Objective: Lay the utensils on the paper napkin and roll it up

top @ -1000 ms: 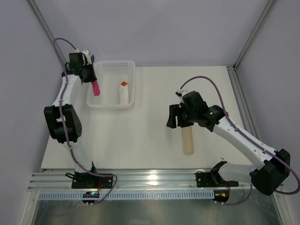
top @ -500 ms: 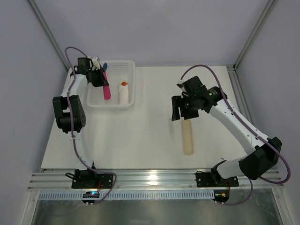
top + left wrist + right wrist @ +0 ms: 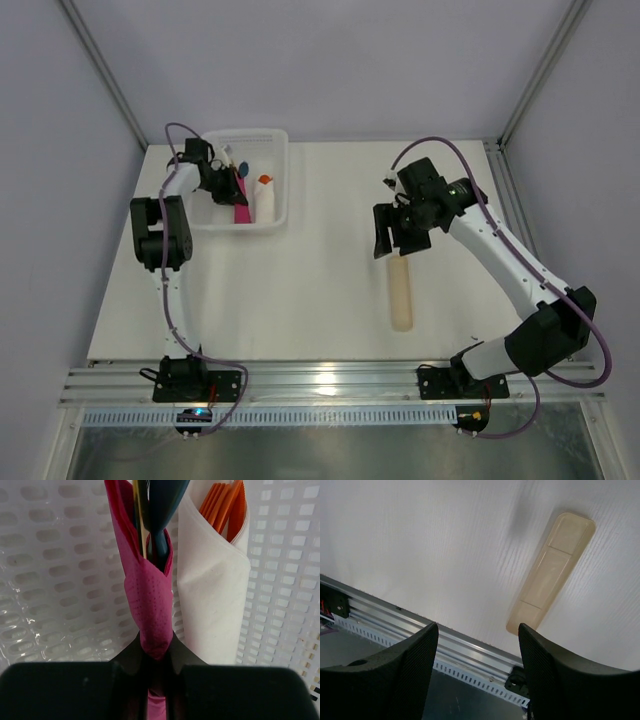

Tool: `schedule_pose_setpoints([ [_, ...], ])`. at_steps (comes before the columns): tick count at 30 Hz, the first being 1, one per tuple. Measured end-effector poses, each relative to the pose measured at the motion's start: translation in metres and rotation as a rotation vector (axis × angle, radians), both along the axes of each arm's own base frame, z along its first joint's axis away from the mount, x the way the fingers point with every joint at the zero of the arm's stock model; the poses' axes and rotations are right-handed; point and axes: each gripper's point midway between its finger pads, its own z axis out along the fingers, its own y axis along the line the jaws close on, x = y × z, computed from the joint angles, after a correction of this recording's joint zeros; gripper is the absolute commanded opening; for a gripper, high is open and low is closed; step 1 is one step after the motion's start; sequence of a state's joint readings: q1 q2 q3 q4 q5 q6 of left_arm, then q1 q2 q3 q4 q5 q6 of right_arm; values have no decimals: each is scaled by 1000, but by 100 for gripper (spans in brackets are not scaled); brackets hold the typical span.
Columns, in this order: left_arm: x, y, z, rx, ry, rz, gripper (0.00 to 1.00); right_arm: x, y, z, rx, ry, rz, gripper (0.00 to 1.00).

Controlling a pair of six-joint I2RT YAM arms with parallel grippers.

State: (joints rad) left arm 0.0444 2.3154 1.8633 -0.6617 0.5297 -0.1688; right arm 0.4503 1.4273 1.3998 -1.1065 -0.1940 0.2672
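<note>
L wrist cam: utensils (image 3: 159,515) cropped by top edge, lower ends hidden inside rolled paper napkin (image 3: 152,600); napkin's base lost betw. dark, blurred fingers of left gripper (image 3: 156,650). White roll (image 3: 212,605) & orange contents (image 3: 225,505) also cropped at top. Top cam: utensils too small to tell apart.

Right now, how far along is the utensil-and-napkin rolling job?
Done: the paper napkin is rolled around the utensils, whose ends poke out of it. In hand: the left end effector is shut on that roll, holding it over the basket floor beside the white roll. Left: apparently only letting go. The right end effector is open, holding nothing, near the beige strip.
</note>
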Motion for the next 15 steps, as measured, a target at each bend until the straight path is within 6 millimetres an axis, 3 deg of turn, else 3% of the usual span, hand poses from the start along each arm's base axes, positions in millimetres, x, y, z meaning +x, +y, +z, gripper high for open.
schedule_pose_setpoints([
  [15, 3, -10, -5, -78, 51, -49, 0, 11, -2, -1, 6, 22, -8, 68],
])
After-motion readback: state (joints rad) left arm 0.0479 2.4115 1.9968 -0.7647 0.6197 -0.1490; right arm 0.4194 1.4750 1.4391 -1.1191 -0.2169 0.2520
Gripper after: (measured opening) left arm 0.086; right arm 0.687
